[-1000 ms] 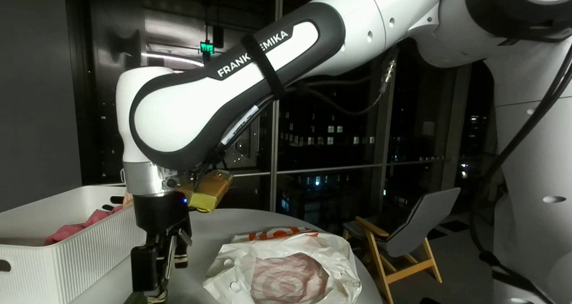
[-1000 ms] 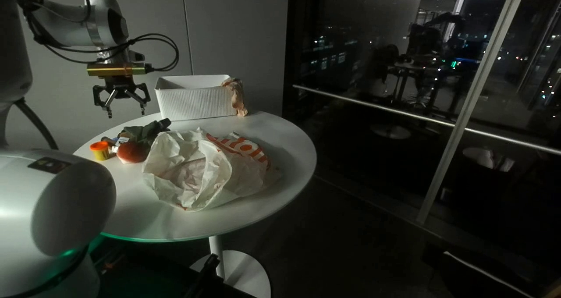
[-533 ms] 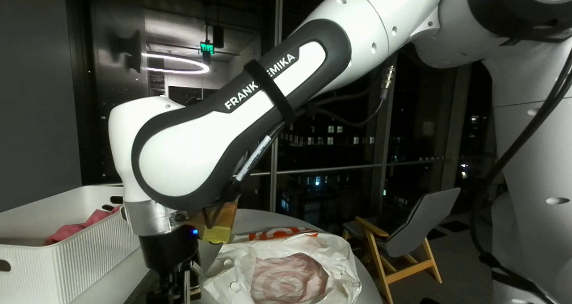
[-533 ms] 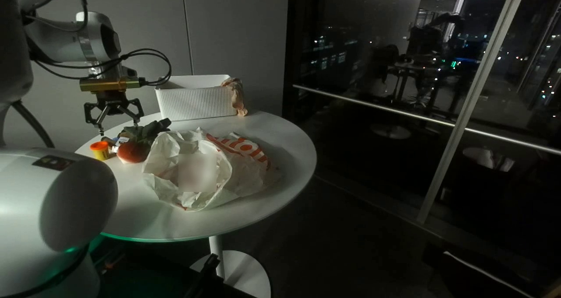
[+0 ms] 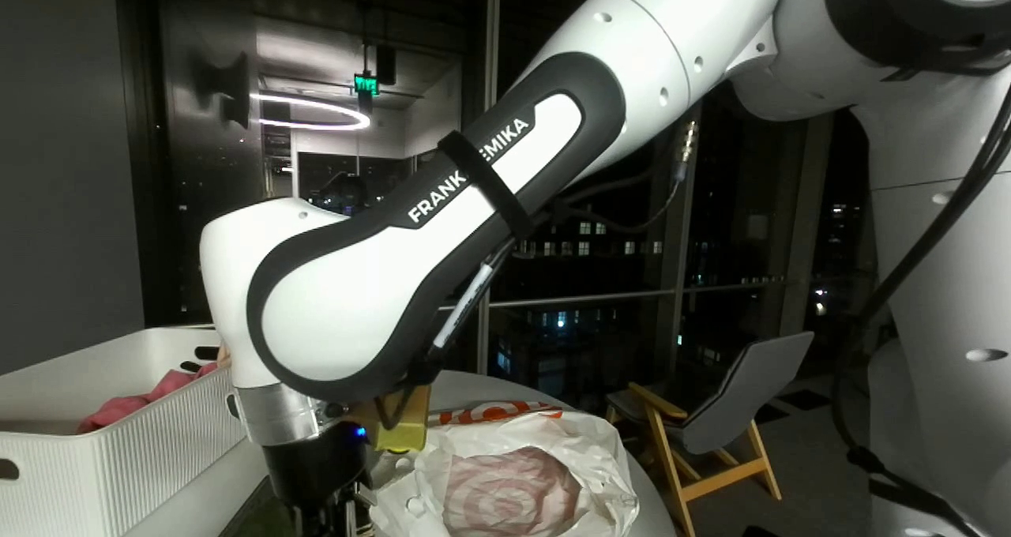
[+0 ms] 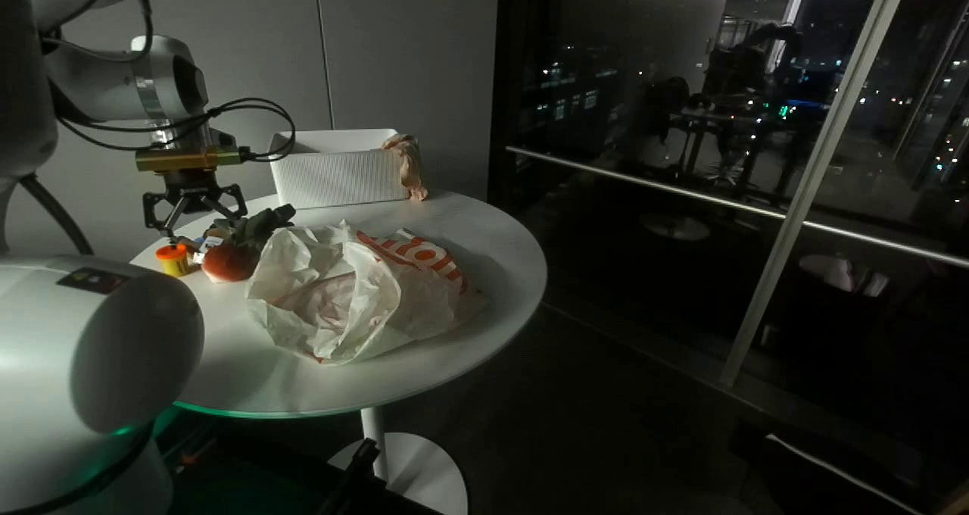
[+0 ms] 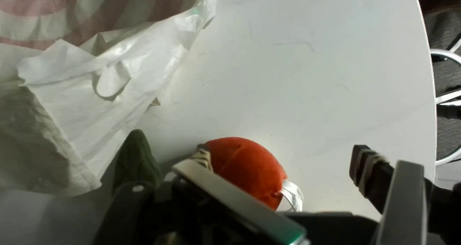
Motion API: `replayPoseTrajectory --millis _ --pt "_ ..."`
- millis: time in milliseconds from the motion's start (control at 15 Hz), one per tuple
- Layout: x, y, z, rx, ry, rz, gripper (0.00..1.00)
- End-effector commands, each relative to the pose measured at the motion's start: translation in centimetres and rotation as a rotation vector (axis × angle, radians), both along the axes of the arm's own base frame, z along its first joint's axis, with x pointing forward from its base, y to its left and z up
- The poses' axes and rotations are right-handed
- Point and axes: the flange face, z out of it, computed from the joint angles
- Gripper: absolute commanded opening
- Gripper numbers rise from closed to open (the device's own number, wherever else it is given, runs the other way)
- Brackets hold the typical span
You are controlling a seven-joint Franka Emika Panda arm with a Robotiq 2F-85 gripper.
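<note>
The arm (image 5: pixel 442 241) reads "FRANK" and "EMIKA" either side of a strap (image 5: pixel 486 185); orange lettering (image 6: pixel 424 256) on the bag (image 6: pixel 359 299) is unclear.

The bag (image 7: pixel 108 65) looked like thin, crinkled plastic with a glossy sheen. The desk (image 7: pixel 295 93) was smooth and faintly scuffed. The plush (image 7: pixel 248 169) had matt, velvety cloth; the pincer (image 7: pixel 282 162) showed smooth metal bars among dull parts. The box (image 6: pixel 337 180) seemed ribbed plastic, the tub (image 6: pixel 173 262) smooth plastic, the chair (image 5: pixel 738 391) wood and cloth.
</note>
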Motion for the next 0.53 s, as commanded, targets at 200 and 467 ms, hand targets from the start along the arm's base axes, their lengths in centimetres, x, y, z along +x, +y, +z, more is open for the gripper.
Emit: replayPoseTrajectory --millis 200,467 --pt "1.9 0.5 -1.0 0.031 -0.065 0.04 1.0" --pt "3.0 0.3 -4.6 0.037 -0.012 0.046 1.0"
